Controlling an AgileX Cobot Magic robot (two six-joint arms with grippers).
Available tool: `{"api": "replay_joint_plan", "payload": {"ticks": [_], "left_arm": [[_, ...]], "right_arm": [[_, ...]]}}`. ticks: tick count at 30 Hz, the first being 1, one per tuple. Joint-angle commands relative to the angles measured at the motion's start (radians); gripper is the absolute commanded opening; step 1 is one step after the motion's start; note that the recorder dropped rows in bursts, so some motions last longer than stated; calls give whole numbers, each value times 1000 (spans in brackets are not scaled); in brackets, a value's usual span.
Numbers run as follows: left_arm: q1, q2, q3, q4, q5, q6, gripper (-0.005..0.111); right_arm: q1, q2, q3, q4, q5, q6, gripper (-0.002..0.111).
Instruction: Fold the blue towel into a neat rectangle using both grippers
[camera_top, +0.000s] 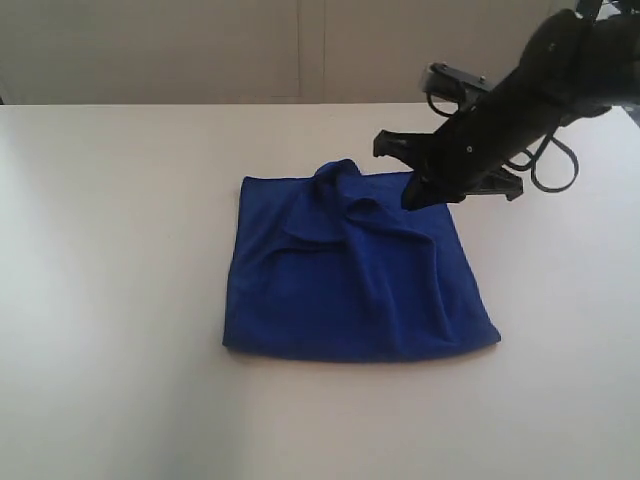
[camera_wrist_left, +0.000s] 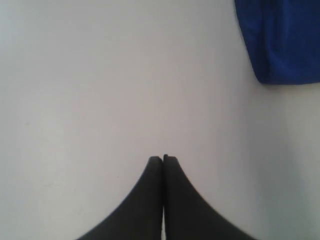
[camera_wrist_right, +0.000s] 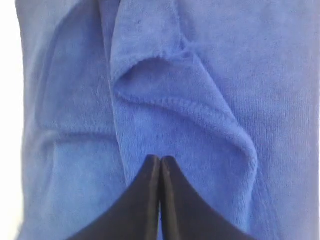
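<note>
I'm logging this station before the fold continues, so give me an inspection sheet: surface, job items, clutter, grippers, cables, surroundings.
Surface: white table, smooth.
Job's things: blue towel, roughly square, rumpled ridges on top.
Clutter: nothing seen.
Grippers: left gripper shut over bare table near a towel corner; right gripper shut over the towel's ridges.
Cables: black cable looping near the right gripper.
Surroundings: pale wall behind the table.
</note>
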Motion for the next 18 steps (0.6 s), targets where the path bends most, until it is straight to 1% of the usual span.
{"api": "replay_joint_plan", "payload": {"ticks": [1, 3, 4, 10, 12, 18], "left_arm": [[3, -9, 6, -11, 7, -2, 0], [3, -9, 6, -11, -18, -2, 0], [3, -9, 6, -11, -59, -2, 0], [3, -9, 6, -16, -150, -4, 0], [3, -9, 6, -16, -173, -4, 0], [3, -9, 6, -68, -194, -4, 0]], "right_arm": [[-51, -11, 45, 217, -99, -120, 0], [-59, 0, 50, 302, -130, -151, 0], [-59, 26, 50, 405, -154, -185, 0], [-57, 148, 50, 732, -182, -316, 1], [-57, 180, 50, 801, -187, -331, 6], [-57, 246, 50, 969, -189, -386, 26]]}}
